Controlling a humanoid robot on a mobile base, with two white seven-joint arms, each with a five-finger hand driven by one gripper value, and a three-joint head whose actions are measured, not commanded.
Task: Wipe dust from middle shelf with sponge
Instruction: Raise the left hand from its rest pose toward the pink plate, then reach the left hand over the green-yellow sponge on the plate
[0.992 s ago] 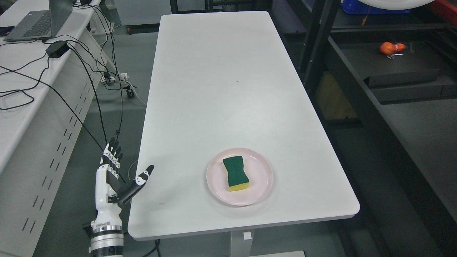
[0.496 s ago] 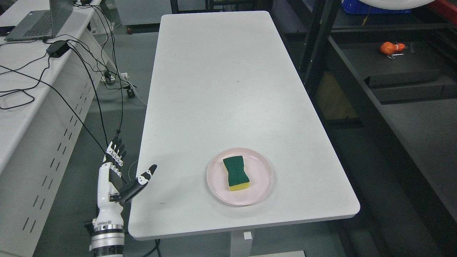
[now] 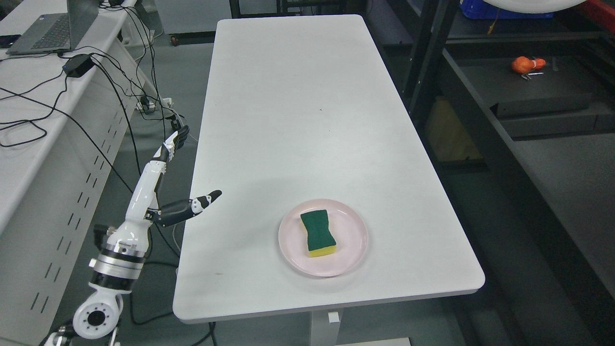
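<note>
Left hand (image 3: 153, 192) at lower left of frame, beside the table (image 3: 298, 96) edge: fingers straight and spread, thumb sticking out over the tabletop, holding nothing. Sponge (image 3: 317, 232) (green side up, yellow underneath) lies on the pink plate (image 3: 350, 250) at lower centre, well apart from the hand. Dark shelf (image 3: 543, 96) unit on the right, an orange object (image 3: 526, 64) on it. Laptop (image 3: 53, 29) upper left.

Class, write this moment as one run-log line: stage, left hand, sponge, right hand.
stage: approach, nothing grasped | left hand: open, beside table | sponge: untouched on pink plate | right hand: not in view
</note>
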